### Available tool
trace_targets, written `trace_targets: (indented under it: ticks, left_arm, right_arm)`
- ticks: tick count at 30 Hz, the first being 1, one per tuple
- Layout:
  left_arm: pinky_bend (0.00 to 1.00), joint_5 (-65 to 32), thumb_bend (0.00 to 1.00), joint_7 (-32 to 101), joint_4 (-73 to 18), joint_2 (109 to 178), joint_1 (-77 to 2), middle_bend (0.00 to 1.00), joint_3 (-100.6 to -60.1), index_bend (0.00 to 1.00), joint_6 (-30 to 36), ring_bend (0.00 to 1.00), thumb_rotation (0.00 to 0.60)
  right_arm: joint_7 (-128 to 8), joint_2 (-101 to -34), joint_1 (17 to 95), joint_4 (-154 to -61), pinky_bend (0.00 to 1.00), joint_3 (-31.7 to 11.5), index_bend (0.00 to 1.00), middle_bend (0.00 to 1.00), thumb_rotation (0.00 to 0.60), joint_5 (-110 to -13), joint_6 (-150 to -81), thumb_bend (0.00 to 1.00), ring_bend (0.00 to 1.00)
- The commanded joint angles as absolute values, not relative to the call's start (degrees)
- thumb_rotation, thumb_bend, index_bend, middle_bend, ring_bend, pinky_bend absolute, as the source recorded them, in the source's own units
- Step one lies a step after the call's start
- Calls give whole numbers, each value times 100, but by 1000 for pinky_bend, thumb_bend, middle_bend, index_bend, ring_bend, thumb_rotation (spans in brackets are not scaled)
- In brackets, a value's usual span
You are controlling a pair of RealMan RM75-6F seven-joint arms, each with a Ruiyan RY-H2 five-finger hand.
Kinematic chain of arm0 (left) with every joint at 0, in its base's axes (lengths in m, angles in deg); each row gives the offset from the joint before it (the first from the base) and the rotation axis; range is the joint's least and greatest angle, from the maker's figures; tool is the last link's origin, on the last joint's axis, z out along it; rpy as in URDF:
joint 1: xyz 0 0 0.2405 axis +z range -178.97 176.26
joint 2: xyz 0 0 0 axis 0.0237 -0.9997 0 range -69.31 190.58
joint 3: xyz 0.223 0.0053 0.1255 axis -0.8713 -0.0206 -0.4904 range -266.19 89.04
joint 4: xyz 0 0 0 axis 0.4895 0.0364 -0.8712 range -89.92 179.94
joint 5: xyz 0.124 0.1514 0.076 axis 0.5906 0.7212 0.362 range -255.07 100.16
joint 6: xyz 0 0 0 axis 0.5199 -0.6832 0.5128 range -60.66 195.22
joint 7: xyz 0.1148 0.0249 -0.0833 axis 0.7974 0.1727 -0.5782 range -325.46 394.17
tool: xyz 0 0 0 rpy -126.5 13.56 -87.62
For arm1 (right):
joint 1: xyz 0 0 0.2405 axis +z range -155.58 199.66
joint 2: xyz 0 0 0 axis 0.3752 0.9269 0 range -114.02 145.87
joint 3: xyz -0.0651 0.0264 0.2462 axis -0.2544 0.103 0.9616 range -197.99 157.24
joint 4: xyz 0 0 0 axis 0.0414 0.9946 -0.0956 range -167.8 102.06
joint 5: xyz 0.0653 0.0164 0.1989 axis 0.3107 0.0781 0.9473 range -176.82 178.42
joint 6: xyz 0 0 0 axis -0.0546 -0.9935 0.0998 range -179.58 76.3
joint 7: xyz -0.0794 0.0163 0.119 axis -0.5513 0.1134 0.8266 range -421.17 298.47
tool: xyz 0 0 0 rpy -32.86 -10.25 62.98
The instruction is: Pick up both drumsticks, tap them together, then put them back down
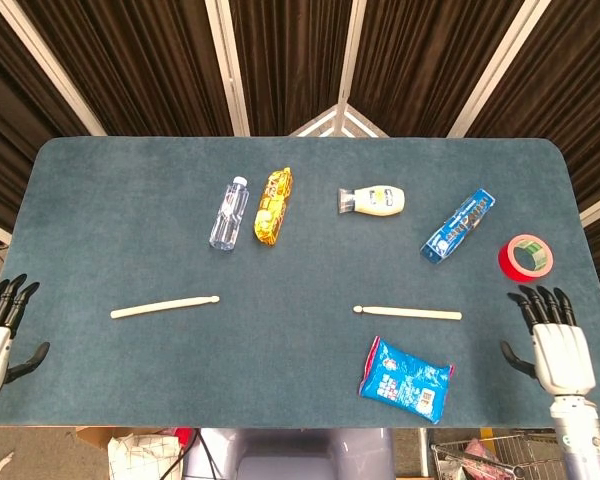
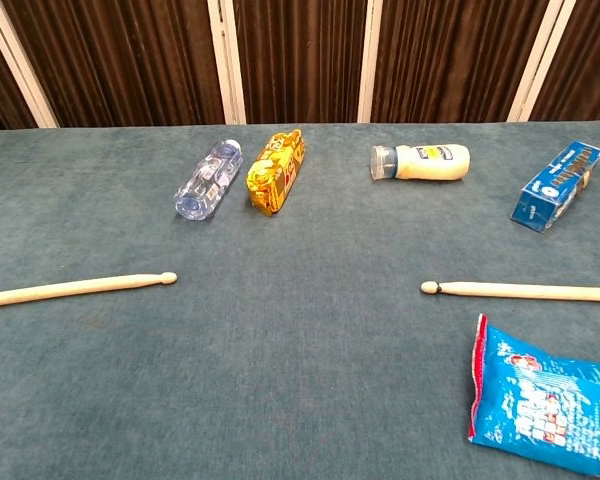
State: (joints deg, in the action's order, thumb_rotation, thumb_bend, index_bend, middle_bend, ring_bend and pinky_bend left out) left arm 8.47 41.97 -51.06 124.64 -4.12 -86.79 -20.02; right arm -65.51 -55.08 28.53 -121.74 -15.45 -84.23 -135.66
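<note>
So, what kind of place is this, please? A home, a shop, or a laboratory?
Most likely a robot test setup, not a home or shop. A table covered in blue-grey felt stands before dark curtains, with unrelated items laid out in the open: two drumsticks, a water bottle and a red tape roll.

Count of items on the table (image 1: 130,220): two drumsticks, the left drumstick (image 1: 165,306) and the right drumstick (image 1: 408,313). One clear water bottle (image 1: 229,213). One yellow snack pack (image 1: 273,205). One white squeeze bottle (image 1: 373,200). One blue box (image 1: 458,226). One roll of red tape (image 1: 526,257). One blue snack bag (image 1: 405,379).
</note>
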Motion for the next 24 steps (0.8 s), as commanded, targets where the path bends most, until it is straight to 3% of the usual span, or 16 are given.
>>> trace_targets:
  ticks: [1, 9, 24]
  left_arm:
    - [0, 781, 399, 4205, -5110, 12460, -419, 0, -8659, 94, -1967, 0, 600]
    - [0, 727, 399, 4224, -5110, 12470, -447, 0, -8640, 94, -1908, 0, 600]
    - [0, 619, 399, 4256, -5104, 12464, -486, 0, -8620, 94, -1799, 0, 600]
  right_arm:
    - [-6814, -5533, 3056, -12336, 0, -1470, 316, 242, 600, -8401, -13313, 311, 132]
    - [-7974, -5802, 3756, -12713, 0, -1133, 429, 362, 600, -7844, -12406, 312, 194]
    - [-9903, -6690, 4620, -12395, 0, -828, 447, 458, 600, -6033, -11524, 312, 250]
